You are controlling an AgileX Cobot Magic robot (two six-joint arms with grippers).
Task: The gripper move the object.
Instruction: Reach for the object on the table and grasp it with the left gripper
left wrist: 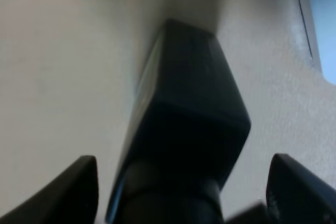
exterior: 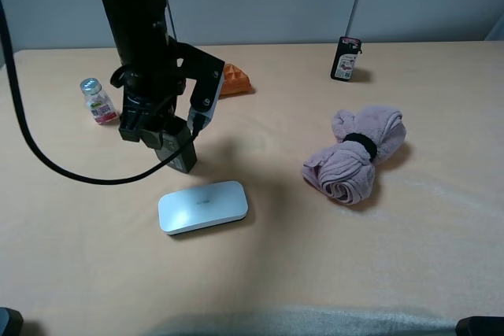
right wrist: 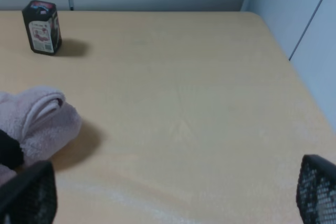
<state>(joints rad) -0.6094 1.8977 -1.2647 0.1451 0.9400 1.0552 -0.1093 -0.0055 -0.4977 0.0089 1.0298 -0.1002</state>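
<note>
The object (exterior: 184,157), a dark flat-sided bottle, stands upright on the tan table left of centre. My left gripper (exterior: 164,136) has come down over its top, so only the bottle's lower part shows in the high view. In the left wrist view the bottle (left wrist: 189,114) fills the middle, its black cap toward the camera. My left gripper (left wrist: 191,192) is open, with its fingertips (left wrist: 79,187) standing wide on either side of the bottle and gaps between. My right gripper (right wrist: 173,198) is open over bare table, nothing between its fingers.
A white flat case (exterior: 203,207) lies just in front of the bottle. An orange item (exterior: 234,79) and a small clear silver-capped bottle (exterior: 98,101) stand behind and left. A rolled pink towel (exterior: 358,155) lies at right, a small black white-labelled box (exterior: 345,58) far back.
</note>
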